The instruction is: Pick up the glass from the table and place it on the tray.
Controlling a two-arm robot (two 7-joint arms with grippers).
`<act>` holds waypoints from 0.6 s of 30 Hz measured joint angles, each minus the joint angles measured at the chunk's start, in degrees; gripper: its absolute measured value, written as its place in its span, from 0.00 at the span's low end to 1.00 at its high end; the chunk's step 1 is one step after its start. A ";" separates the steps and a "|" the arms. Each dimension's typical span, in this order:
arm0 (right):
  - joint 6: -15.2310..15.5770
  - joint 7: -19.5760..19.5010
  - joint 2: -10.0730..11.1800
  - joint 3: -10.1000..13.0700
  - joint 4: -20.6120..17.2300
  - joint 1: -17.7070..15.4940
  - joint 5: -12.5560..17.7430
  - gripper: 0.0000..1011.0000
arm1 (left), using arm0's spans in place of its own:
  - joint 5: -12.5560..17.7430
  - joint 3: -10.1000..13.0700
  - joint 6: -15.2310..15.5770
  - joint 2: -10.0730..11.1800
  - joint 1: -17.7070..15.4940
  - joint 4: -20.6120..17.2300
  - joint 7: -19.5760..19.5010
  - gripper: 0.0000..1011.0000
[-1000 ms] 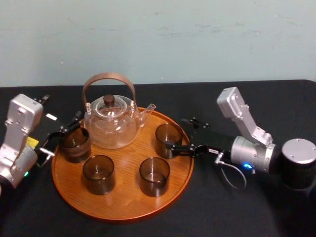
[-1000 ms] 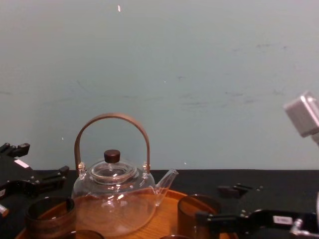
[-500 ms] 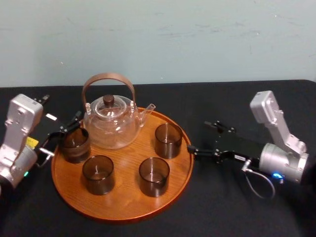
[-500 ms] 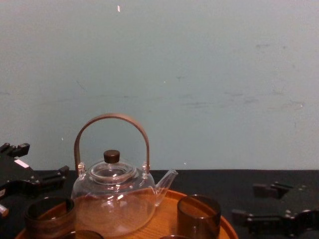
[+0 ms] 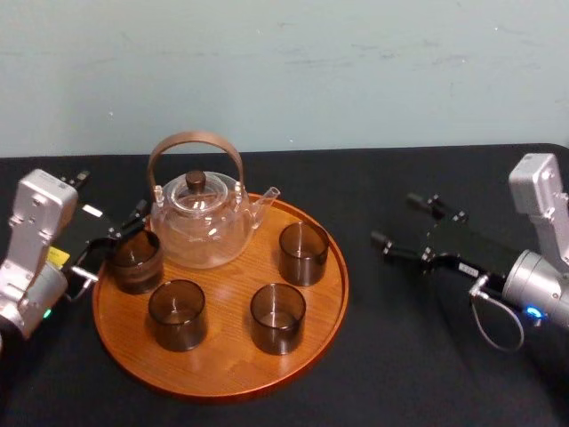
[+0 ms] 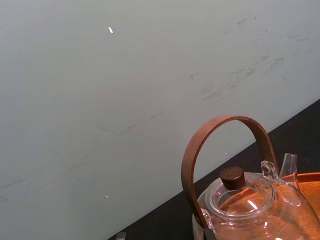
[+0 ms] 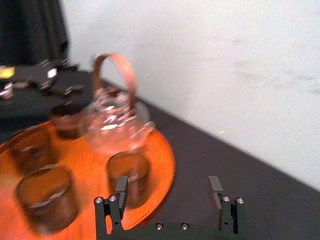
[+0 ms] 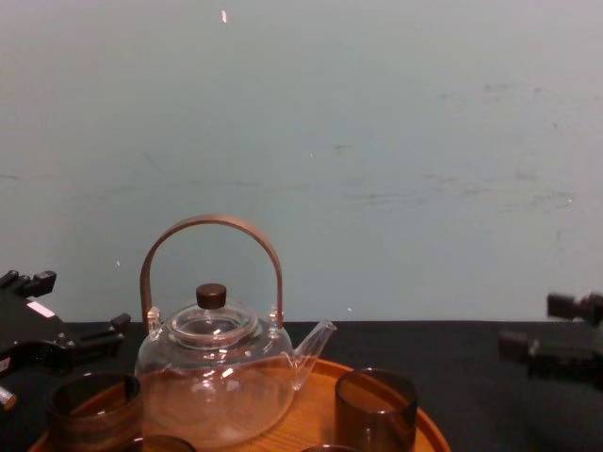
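The glass (image 5: 303, 253) stood upright on the tray's (image 5: 222, 378) right side, left of the spread right end effector (image 5: 397, 220) over the worktop (image 5: 400, 356); the left end effector (image 5: 116, 242), also spread, sat frame-left.

There are four smoky tumblers (image 5: 303, 253), one glass teapot (image 5: 203, 224) and one wooden tray (image 5: 222, 375).

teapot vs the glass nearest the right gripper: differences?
The teapot is clear, the glass smoky brown. The teapot is far bigger than the glass. The teapot has a wooden handle, lid and spout; the glass has none. Both stand upright on the tray, the right gripper open beside it.
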 joint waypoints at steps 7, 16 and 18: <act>-3.29 -7.32 -3.56 3.78 -0.38 -2.05 -1.22 0.99 | 0.00 0.00 0.00 0.00 0.00 0.00 0.00 0.99; -6.48 -15.51 -8.04 5.82 1.01 -3.10 -5.72 0.99 | 0.00 0.00 0.00 0.00 0.00 0.00 0.00 0.99; -6.69 -16.14 -8.55 5.92 1.41 -3.12 -6.24 0.99 | 0.00 0.00 0.00 0.00 0.00 0.00 0.00 0.99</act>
